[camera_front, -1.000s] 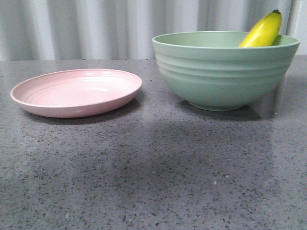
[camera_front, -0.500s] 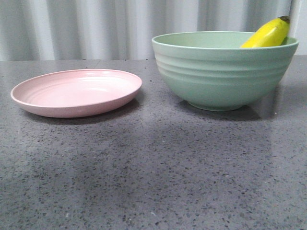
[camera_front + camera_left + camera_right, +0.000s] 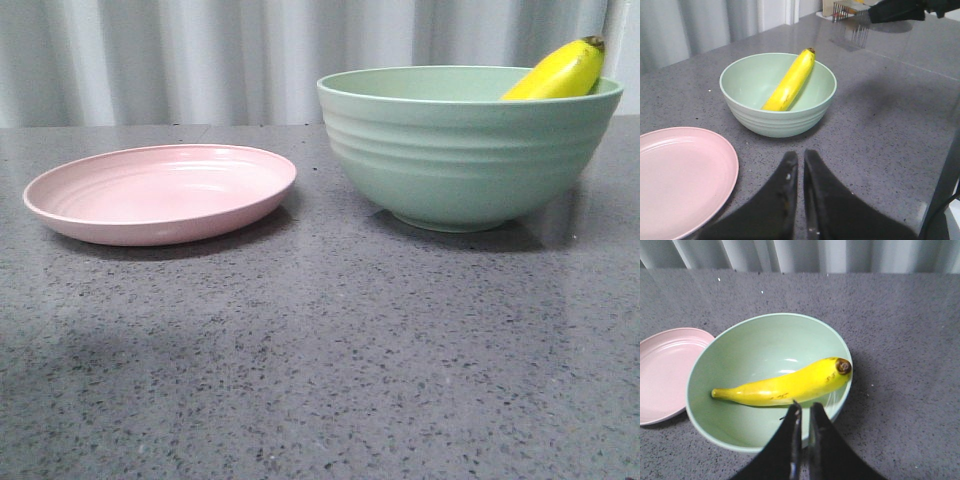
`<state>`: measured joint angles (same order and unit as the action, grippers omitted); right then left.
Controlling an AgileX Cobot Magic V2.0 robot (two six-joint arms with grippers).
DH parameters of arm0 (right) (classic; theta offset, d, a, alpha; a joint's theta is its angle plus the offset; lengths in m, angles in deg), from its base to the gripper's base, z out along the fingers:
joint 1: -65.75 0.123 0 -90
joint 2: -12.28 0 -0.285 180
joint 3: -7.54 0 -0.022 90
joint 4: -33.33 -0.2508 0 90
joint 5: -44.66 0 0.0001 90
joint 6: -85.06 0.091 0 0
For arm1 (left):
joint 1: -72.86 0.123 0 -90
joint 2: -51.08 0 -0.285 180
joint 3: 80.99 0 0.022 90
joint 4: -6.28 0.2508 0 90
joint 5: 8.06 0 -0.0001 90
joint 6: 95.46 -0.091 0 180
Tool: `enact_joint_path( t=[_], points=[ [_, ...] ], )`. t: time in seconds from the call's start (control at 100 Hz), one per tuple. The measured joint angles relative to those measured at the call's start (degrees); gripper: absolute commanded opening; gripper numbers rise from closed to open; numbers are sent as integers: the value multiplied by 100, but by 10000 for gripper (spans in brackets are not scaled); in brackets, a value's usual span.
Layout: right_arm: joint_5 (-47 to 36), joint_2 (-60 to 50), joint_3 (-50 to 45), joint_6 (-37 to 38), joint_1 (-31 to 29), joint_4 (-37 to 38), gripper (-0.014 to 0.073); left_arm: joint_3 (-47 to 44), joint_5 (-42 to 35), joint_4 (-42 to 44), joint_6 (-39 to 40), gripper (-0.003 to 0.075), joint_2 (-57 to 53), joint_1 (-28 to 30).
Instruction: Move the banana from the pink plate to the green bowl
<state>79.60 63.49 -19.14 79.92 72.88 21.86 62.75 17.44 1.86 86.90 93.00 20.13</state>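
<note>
A: Where is the banana?
B: Inside the green bowl, just below the right gripper, lying crosswise to it.
A: Both grippers?
B: Pressed together, empty; the left gripper is farther.

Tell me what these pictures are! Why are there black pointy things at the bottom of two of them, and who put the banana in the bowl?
These come from a robot with two arms. One camera looks forward over the grey table. The other two sit on the robot's wrists, so each one sees its own hand. Those black pointy things are the fingers: the left hand and the right hand. Both are pinched nearly shut and hold nothing.

On the table sit a pink plate, which has nothing on it, and a green bowl. The banana lies inside the bowl, leaning on its wall with its dark tip poking over the rim. The pictures don't show who put it there.
</note>
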Motion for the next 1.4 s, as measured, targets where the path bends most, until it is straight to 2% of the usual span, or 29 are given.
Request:
enact_joint_path(
  t=[0.35,0.59,1.24,1.4],
  points=[
    [-671,-2788,-1640,0,0,255,-74,-2111,-1374,13,4,-19,-1700,0],
    [-627,-4317,-2459,-10,0,458,-74,-2866,-1494,13,4,-19,-2362,0],
    [-533,-4416,-2519,-10,0,495,-74,-3238,-1562,91,13,-19,-2400,10],
    [-533,-4416,-2519,-10,0,495,-74,-3428,-1612,652,13,-19,-2424,551]
  ],
)
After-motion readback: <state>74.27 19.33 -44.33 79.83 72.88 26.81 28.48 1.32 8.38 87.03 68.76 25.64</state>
